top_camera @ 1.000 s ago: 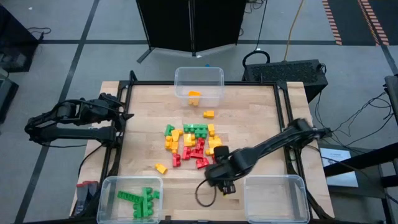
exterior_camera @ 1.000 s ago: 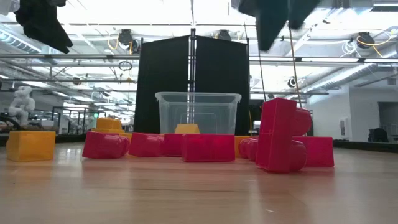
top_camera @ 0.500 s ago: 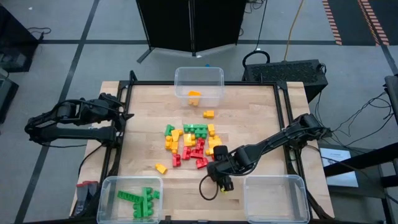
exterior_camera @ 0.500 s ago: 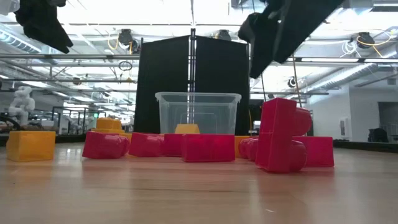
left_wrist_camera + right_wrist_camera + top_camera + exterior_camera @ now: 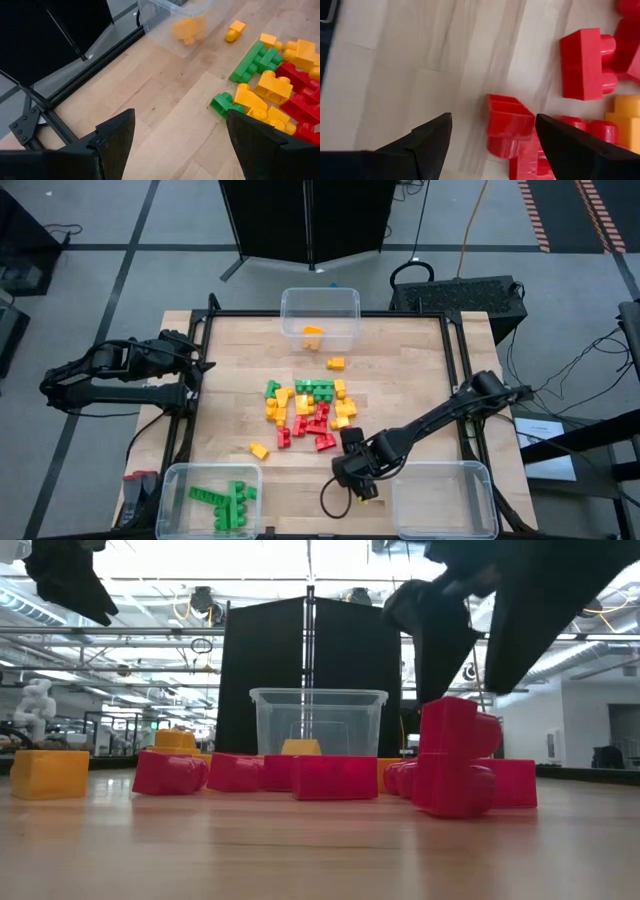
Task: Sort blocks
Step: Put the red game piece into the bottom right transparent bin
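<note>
The right hand (image 5: pixel 357 476) sits on the near side of the block heap (image 5: pixel 310 414), low over the tabletop (image 5: pixel 400 360), with its fingers spread and nothing between them; over the last second it has mainly come down at the heap's near edge, with little sideways movement, still carrying no block. In its wrist view a red block (image 5: pixel 509 125) lies just ahead of the gap between the fingers, so a pick of a red piece looks imminent, and the empty clear bin seems its likely home. Just near-left of the heap, the green bin (image 5: pixel 208 498) already holds several green blocks. Beyond the heap, the far bin (image 5: pixel 320 318) holds one yellow-orange block. The left hand (image 5: pixel 195 352) waits open, well left of the heap.
</note>
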